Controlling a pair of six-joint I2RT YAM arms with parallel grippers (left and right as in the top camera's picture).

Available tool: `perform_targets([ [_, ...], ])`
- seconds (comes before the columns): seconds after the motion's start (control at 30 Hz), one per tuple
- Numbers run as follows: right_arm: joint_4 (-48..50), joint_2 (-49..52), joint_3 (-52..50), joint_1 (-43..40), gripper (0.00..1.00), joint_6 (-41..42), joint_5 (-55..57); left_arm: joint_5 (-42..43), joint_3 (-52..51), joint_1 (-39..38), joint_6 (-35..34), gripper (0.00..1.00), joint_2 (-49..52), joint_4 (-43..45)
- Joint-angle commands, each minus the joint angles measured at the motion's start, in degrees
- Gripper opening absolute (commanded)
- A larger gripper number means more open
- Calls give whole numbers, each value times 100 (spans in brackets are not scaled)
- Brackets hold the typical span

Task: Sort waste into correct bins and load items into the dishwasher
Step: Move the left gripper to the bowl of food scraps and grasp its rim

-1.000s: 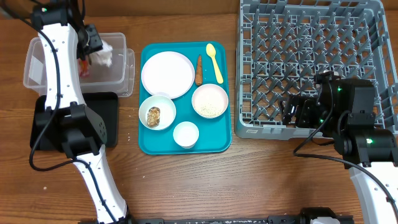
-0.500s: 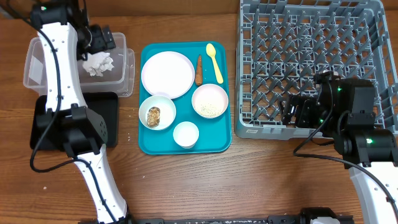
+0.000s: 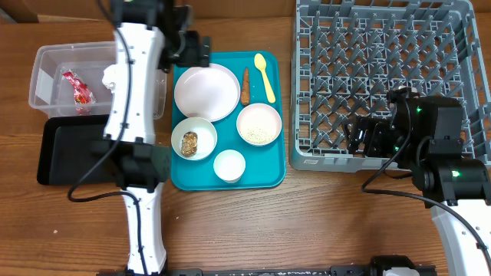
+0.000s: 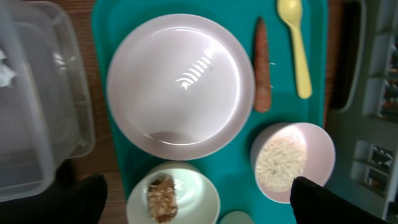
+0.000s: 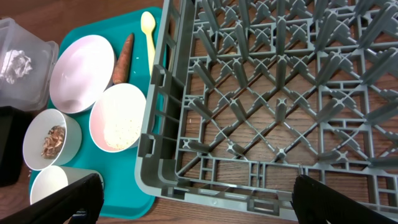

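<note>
My left gripper (image 3: 192,50) is open and empty above the upper left of the teal tray, over the white-pink plate (image 3: 205,92); in the left wrist view (image 4: 199,202) the plate (image 4: 180,87) fills the middle. On the tray lie the orange carrot piece (image 3: 245,86), yellow spoon (image 3: 265,75), a bowl with the brown lump (image 3: 193,139), a bowl of rice (image 3: 258,124) and the small cup (image 3: 229,165). The clear tub (image 3: 46,57) holds the red wrapper (image 3: 77,88) and the napkin (image 5: 15,65). My right gripper (image 3: 364,136) is open over the grey rack's (image 3: 383,69) front edge.
The black tray (image 3: 69,149) lies in front of the clear tub, at the left. The teal tray (image 3: 268,172) sits between the bins and the rack. My left arm reaches over the tub's right end. Bare wooden table runs along the front.
My left gripper let the napkin drop into the clear tub, then swung right from the tub to above the teal tray. The right arm has not moved.
</note>
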Motion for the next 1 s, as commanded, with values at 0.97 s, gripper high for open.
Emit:
perform_targets([
  [0.97,-52,-2,155,13,100,2,-168,739,-302,-846,-179,100,-986,-299],
])
